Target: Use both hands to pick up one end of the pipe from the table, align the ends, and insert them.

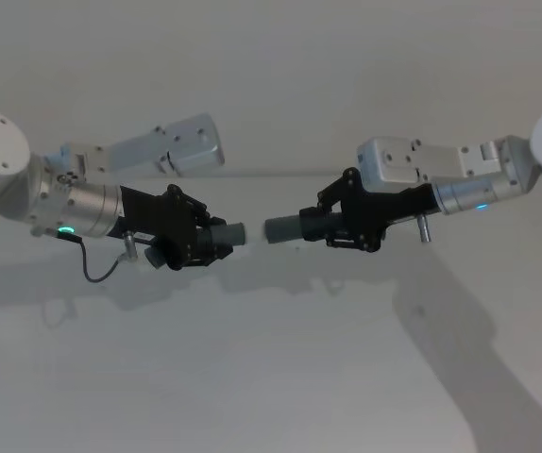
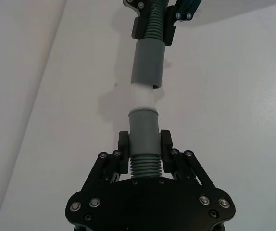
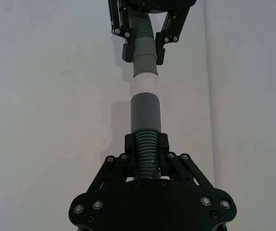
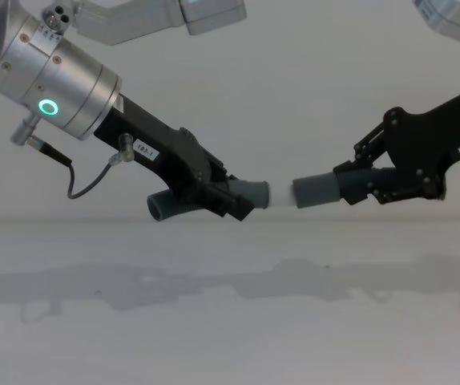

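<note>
Both pipe pieces hang above the white table (image 1: pixel 271 377), end to end in one line. My left gripper (image 1: pixel 205 241) is shut on the piece (image 1: pixel 231 233) with the pale whitish tip (image 4: pixel 280 195). In the left wrist view its fingers (image 2: pixel 123 142) clamp the ribbed grey tube (image 2: pixel 143 127) just behind that tip (image 2: pixel 143 98). My right gripper (image 1: pixel 339 226) is shut on the other piece (image 1: pixel 285 229), whose wider grey socket mouth (image 3: pixel 145 113) faces the tip (image 3: pixel 145 86). The tip's end reaches the socket mouth (image 2: pixel 147 65); whether it has entered I cannot tell.
A thin black cable (image 1: pixel 96 269) loops down from the left wrist, close to the green ring (image 4: pixel 48 107). Both silver forearms reach in from the sides. Soft arm shadows lie on the table below (image 4: pixel 214 281).
</note>
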Robot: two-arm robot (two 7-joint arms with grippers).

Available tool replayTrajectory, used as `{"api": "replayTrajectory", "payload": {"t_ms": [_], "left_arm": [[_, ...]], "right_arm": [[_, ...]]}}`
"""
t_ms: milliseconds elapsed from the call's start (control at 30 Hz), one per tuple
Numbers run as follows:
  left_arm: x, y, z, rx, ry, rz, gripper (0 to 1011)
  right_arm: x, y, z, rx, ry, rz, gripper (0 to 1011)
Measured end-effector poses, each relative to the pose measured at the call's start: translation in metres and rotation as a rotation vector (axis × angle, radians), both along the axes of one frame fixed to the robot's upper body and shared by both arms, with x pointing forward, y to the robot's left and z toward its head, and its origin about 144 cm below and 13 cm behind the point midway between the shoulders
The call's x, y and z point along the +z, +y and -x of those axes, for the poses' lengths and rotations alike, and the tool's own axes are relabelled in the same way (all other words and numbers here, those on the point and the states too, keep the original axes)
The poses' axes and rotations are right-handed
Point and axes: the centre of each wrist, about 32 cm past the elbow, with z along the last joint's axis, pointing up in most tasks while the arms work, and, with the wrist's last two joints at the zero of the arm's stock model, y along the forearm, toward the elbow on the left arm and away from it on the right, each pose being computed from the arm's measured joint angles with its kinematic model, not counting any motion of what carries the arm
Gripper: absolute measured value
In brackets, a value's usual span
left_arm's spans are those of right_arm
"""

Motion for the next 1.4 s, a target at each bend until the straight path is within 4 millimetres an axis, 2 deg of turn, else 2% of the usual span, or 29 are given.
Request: {"api": "replayTrajectory", "payload": {"t_ms": [1400], "left_arm": [[0.0, -0.001, 0.0, -0.003, 0.0, 0.002, 344]], "right_arm": [[0.005, 0.011, -0.009, 0.007, 0.008, -0.019, 241]]}}
